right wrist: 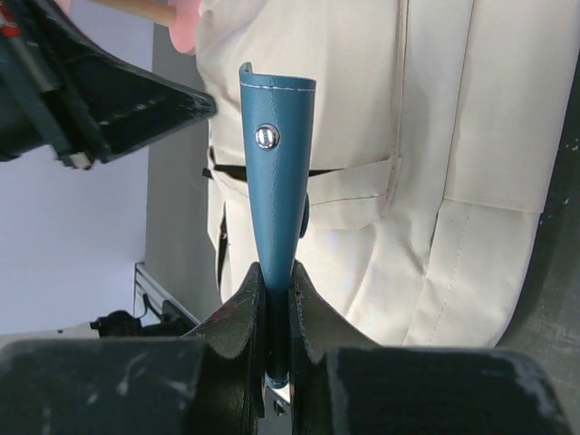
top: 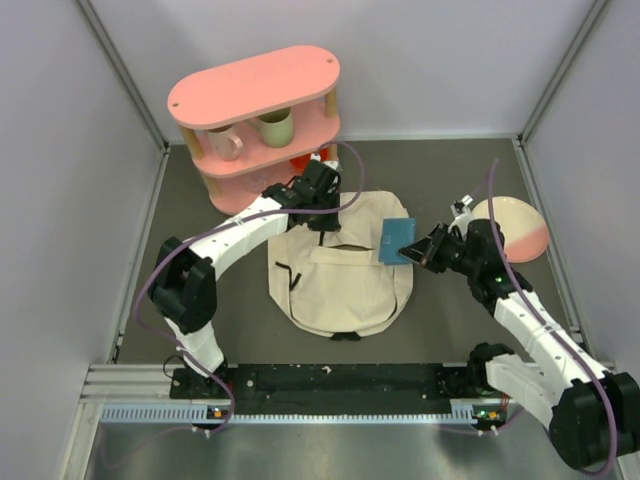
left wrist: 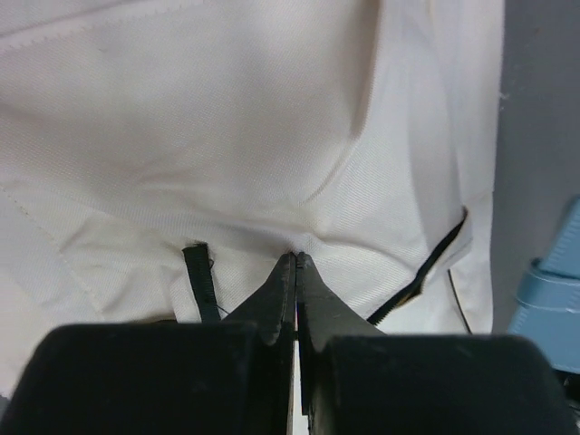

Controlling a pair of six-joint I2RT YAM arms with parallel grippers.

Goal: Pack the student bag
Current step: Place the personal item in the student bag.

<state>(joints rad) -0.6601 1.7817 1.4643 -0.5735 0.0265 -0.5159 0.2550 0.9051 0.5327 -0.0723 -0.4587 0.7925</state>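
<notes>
Left pincer (top: 322, 218): you have it on the fabric just beyond the student bag's open pocket.
Right pincer (top: 425, 250): you grip a blue case (top: 396, 240) ahead of it, over the bag's right side.
Plate (top: 515, 228): just right of your right pincer.
Pink shelf (top: 255, 110): beyond your left pincer.

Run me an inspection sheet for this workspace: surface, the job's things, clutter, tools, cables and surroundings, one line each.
Surface: dark grey table, no spills seen.
Job's things: student bag lies flat mid-table; blue snap case is held at its right edge, not yet inside.
Clutter: pink three-tier shelf at the far left holds two mugs; a pink-and-cream plate sits far right.
Grippers: left tool is shut, pinching bag fabric just beyond the pocket opening; right tool is shut on the case.
Cables: purple cables loop along both arms, clear of the bag.
Surroundings: grey panel walls; metal rail at the near edge.
</notes>
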